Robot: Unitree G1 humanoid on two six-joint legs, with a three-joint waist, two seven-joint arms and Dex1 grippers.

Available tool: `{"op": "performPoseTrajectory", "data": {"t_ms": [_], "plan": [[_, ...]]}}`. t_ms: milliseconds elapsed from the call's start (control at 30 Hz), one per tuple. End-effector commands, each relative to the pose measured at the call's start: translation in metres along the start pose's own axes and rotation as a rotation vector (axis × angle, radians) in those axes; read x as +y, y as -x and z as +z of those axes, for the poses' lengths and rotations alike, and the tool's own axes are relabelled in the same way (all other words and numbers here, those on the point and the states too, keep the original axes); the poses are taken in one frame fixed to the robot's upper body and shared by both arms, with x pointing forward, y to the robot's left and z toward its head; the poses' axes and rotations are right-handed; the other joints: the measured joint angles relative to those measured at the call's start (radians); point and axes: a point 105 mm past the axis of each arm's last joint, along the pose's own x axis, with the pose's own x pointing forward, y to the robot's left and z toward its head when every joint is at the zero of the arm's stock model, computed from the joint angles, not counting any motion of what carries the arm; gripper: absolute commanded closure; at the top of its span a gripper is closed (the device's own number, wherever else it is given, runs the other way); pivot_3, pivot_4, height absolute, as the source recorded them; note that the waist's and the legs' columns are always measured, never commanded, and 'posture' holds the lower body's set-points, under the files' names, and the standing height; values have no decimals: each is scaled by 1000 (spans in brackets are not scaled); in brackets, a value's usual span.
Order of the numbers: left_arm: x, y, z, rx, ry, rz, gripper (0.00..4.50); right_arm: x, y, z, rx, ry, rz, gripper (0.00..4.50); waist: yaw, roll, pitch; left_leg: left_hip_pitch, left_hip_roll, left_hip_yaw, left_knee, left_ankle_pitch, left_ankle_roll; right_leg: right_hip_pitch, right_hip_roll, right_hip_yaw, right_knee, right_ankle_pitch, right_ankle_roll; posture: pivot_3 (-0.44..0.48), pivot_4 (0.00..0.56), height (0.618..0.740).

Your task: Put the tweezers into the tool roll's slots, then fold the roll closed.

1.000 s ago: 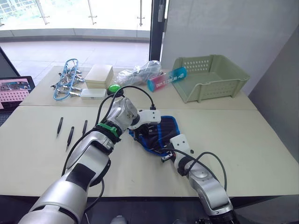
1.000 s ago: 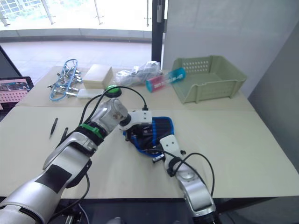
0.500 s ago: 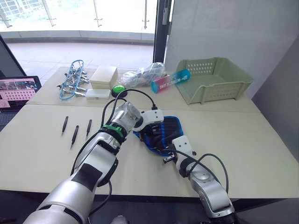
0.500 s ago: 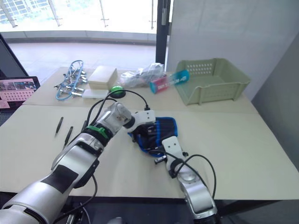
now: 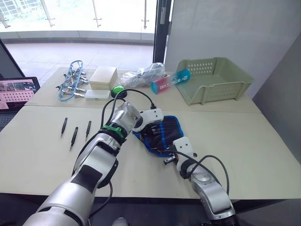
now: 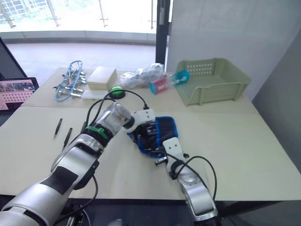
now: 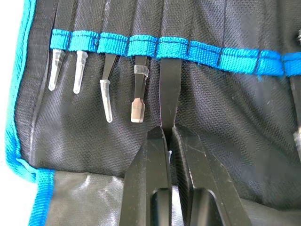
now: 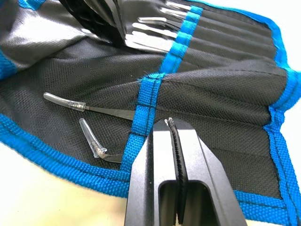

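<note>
Left gripper (image 7: 165, 136) pinched a tweezer (image 7: 169, 89) in the roll's (image 5: 162, 134) slot; right gripper (image 8: 173, 126) jaws pressed together.

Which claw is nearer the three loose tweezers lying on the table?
The left claw. It works at the tool roll, on the side facing the loose tweezers. The right claw sits at the roll's near edge, farther from them.

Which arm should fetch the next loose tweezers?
Left, probably. The three loose tweezers lie on the left gripper's side; the right gripper, jaws shut, pins the roll.
</note>
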Motion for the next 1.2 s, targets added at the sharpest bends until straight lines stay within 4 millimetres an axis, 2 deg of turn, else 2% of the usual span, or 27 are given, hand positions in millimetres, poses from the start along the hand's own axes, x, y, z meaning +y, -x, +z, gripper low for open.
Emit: {"op": "performPoseTrajectory", "data": {"t_ms": [33,267,533,800,967,1200], "plan": [[6,13,9,-29,-21,50,4470,1,5,-72,309,-43,-3,4500,-4,0,0,0,0,0,0,0,0,0,0,0,0,0,0,0,150,716],[-2,11,9,-33,17,47,4470,0,4,-72,311,-41,-4,4500,-14,0,0,0,0,0,-1,0,0,0,0,0,1,0,0,0,150,716],[-10,-9,20,-53,19,43,4470,0,5,-71,313,-35,4,4500,-8,0,0,0,0,0,0,0,0,1,0,0,0,0,0,0,150,716],[-18,-24,44,-155,29,21,4470,2,6,-72,317,-35,9,4500,11,0,-1,3,0,-1,1,-1,1,5,0,0,-2,0,0,0,150,716],[-19,-25,49,-218,35,7,4470,3,6,-72,317,-36,7,4500,13,0,-1,3,-1,-1,1,-1,1,5,0,0,-2,0,0,0,150,716],[-3,-10,37,-235,53,48,4470,2,6,-71,315,-40,0,4500,11,0,-1,2,-1,-1,1,-1,1,4,0,0,-2,0,0,0,150,716]]}}
